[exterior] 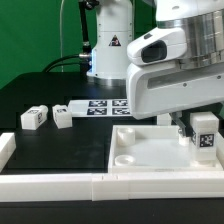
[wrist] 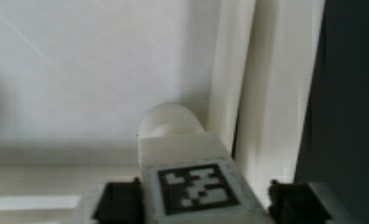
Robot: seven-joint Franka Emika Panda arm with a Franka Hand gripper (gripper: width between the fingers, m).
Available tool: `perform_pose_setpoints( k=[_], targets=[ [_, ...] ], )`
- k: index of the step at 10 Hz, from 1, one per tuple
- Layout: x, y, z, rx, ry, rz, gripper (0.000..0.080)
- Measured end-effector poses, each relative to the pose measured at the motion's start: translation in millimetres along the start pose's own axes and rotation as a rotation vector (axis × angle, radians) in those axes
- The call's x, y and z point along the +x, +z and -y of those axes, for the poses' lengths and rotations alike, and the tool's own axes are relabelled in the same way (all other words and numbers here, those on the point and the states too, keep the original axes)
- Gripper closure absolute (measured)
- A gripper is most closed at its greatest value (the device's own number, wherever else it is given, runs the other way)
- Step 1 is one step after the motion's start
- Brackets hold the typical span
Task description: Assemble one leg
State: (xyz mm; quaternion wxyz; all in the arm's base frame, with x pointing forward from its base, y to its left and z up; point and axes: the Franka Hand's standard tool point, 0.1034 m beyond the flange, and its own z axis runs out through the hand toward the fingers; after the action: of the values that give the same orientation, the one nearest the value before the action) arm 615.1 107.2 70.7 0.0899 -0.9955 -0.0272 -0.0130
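Leg (exterior: 206,134) in panel's corner — gripper closing

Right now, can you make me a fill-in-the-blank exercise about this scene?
1. The gripper is closing on one ___.
2. The leg stands in the corner of the white ___.
3. In the exterior view, ___ other legs lie on the black table.
Missing words: leg; panel; three.
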Motion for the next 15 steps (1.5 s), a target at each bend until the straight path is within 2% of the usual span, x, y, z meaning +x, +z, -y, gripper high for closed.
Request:
perform_pose_setpoints(
  k=[1,5,7,11,12,15],
  targets=[
    [0.0,0.0,0.0,0.0,0.0,0.0,0.0509],
    [0.1,0.0,0.6,0.001,0.072,0.0,0.0509],
    [1.0,0.0,3.9,0.008,0.41,-0.037,0.0509],
    [-4.5,6.4,19.3,0.006,1.007,-0.045,0.0508],
    [-5.6,9.4,23.7,-0.002,1.111,-0.049,0.0508],
    [-3.8,9.7,26.0,0.014,1.221,-0.044,0.0508]
  ],
)
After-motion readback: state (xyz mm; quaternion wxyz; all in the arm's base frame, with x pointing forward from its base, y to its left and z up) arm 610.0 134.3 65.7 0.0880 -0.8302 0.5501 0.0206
